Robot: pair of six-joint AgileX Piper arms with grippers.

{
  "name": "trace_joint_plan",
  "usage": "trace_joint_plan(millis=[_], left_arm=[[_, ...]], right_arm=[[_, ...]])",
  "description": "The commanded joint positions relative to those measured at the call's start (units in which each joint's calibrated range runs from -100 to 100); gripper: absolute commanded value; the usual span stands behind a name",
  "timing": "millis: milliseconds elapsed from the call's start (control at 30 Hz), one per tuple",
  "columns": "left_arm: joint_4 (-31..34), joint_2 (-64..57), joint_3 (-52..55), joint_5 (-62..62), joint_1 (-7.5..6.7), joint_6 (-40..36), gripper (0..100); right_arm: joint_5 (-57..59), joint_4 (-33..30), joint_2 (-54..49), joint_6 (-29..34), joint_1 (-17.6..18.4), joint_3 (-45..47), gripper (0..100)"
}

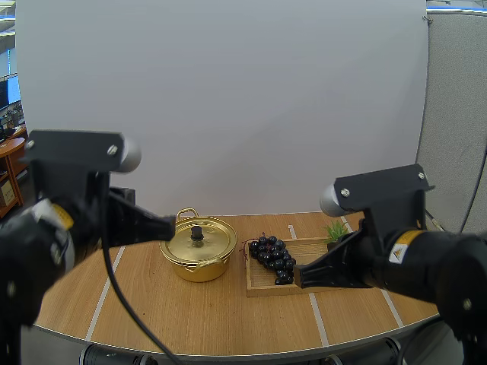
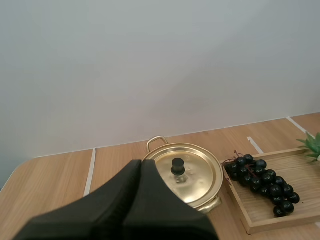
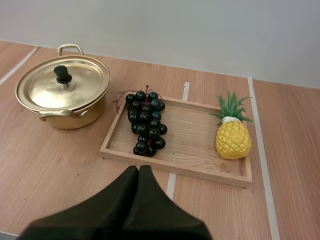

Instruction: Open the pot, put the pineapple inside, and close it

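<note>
Pressed together, empty, on left gripper and right gripper. Could slip off knob, lower centre, if pinched off-axis.

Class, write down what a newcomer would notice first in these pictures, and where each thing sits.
The shiny gold pot, lid on, stands on the table beside a wooden tray. On the tray lie dark grapes nearest the pot and a yellow pineapple at the other end.
</note>
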Motion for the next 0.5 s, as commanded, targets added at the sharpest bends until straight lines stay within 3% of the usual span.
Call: trace_joint_plan(millis=[0,467], left_arm=[[0.06,8.06,-1.88,-6.15,0.03,1.58,0],[0.06,30.56,-5.68,-14.7,0.03,2.5,0]], right_arm=[[-3.14,-1.14,6.21,0.47,-0.16,-0.57,0],[-11.58,-3.71,20.59,0.47,-0.16,-0.57,0]])
